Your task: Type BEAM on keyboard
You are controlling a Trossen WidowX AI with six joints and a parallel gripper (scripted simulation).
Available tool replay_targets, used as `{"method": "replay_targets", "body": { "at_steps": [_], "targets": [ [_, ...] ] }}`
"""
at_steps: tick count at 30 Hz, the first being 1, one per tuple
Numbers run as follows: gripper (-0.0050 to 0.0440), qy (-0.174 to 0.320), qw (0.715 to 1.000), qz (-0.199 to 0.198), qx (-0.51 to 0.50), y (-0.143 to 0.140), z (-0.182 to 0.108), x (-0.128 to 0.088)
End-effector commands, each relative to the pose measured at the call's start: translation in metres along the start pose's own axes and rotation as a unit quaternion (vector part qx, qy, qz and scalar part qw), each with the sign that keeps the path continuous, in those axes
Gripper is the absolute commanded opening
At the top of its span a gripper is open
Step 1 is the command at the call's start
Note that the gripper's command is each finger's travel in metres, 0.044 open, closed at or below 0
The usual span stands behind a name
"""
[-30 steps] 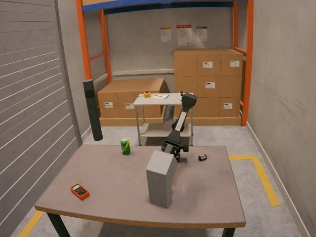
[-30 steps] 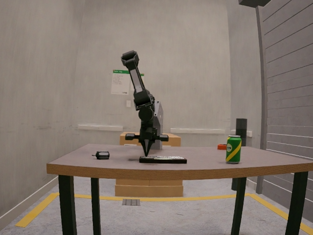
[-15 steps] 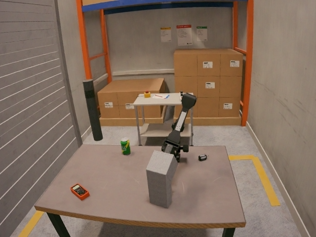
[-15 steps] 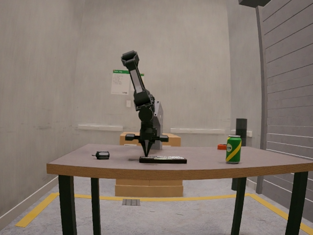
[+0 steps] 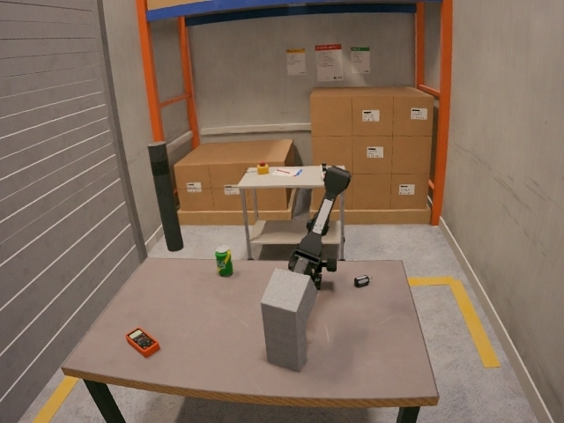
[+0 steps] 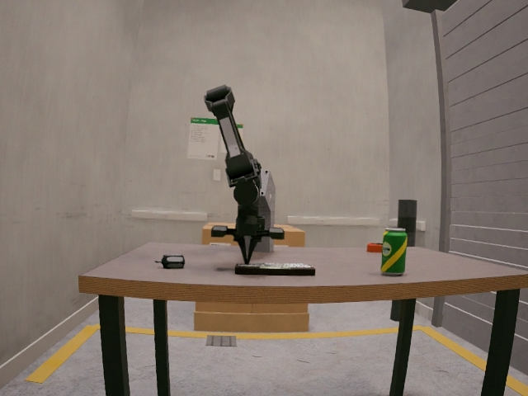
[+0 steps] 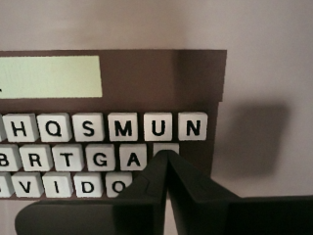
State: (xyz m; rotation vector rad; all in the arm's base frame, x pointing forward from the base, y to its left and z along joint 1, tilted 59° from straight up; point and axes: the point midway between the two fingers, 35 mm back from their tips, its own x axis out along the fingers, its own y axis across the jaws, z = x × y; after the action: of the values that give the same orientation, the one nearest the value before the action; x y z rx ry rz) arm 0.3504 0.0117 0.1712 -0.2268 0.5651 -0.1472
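The dark keyboard (image 6: 275, 269) lies flat on the table, near the edge in the exterior view. In the wrist view its right end (image 7: 112, 127) shows white keys: H Q S M U N, then B R T G A, then V I D O. Its pale green display (image 7: 49, 76) shows no letter in the visible part. My gripper (image 7: 165, 157) is shut and empty. Its tips point straight down at the key just right of A, which they mostly hide. The tips (image 6: 247, 261) are at the keyboard's right end, at key height. In the top view the gripper (image 5: 315, 278) is partly behind the grey block.
A tall grey block (image 5: 285, 318) stands mid-table and hides the keyboard in the top view. A green can (image 5: 223, 261) stands at the far left, an orange multimeter (image 5: 142, 341) lies front left, and a small black device (image 5: 360, 280) lies to the right of the arm.
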Motion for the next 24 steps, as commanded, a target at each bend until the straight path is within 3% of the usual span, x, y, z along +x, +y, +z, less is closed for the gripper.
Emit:
{"method": "replay_targets", "body": {
  "at_steps": [1, 8, 15, 24],
  "targets": [
    [-0.0050, -0.009, 1.000, -0.001, 0.003, -0.002, 0.006, -0.002],
    [-0.0050, -0.007, 1.000, -0.001, 0.002, -0.001, 0.005, -0.002],
    [-0.0050, -0.011, 1.000, -0.001, 0.006, -0.002, 0.006, -0.037],
    [-0.0050, -0.007, 1.000, -0.001, 0.004, 0.004, 0.005, -0.035]
  ]
}}
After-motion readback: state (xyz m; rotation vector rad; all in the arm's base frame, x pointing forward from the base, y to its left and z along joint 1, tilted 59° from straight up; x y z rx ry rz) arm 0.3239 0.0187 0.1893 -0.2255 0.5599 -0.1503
